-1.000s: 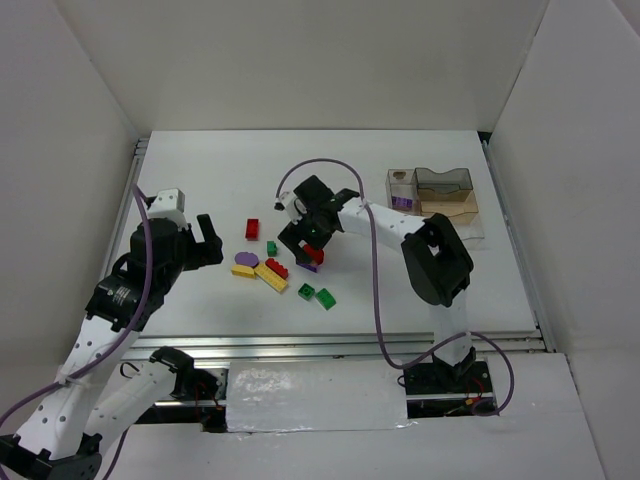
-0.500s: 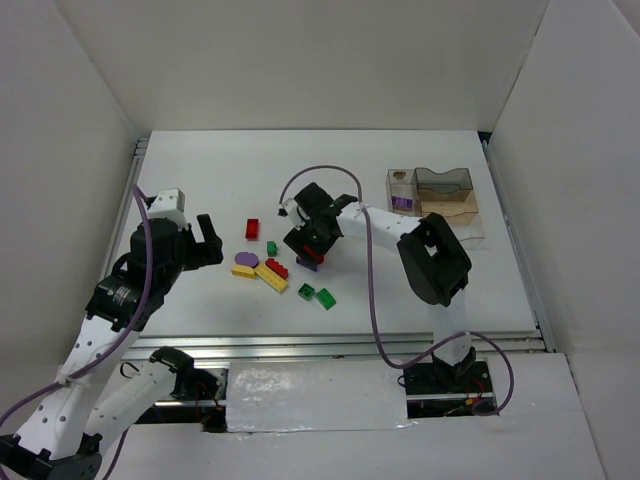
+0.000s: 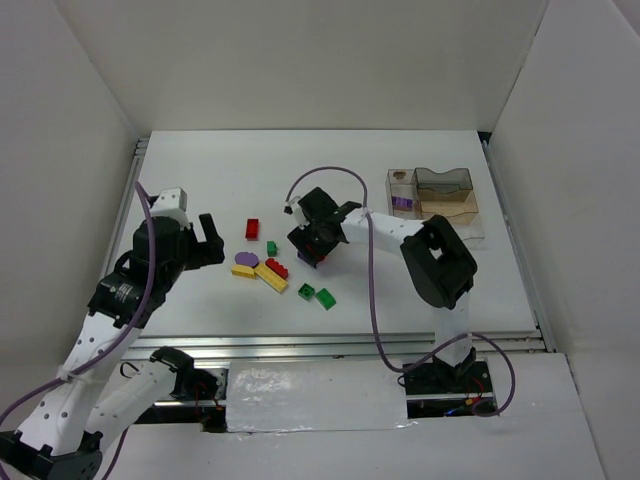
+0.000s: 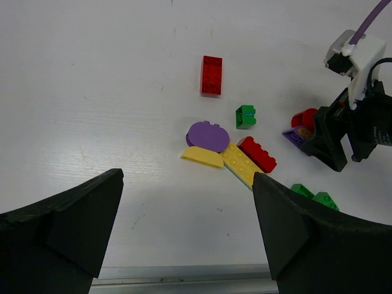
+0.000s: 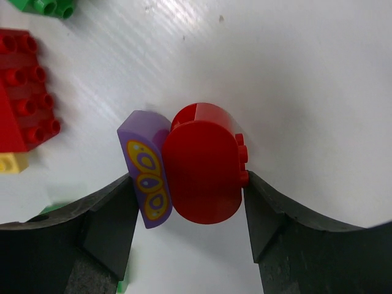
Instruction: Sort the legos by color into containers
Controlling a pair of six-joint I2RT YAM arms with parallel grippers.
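this is a robotics lab test cell, not a home or a shop. a plain white worktop (image 3: 330, 170) is boxed in on three sides by bare white panel walls (image 3: 300, 60). the left arm (image 3: 120, 300) and right arm (image 3: 440, 265), white and black, are bolted at its near edge beside a metal rail (image 3: 330, 345), trailing purple cables (image 3: 372, 300). a silver taped patch (image 3: 315, 395) lies between their bases, and toy bricks (image 3: 270, 278) are laid out like a set trial.

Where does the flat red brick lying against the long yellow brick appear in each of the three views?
Top view: the red brick is left of centre, in the cluster of loose pieces.
Left wrist view: the red brick is right of centre.
Right wrist view: the red brick is at the left edge, partly cut off.
Shared landmark: the yellow brick right beside it.
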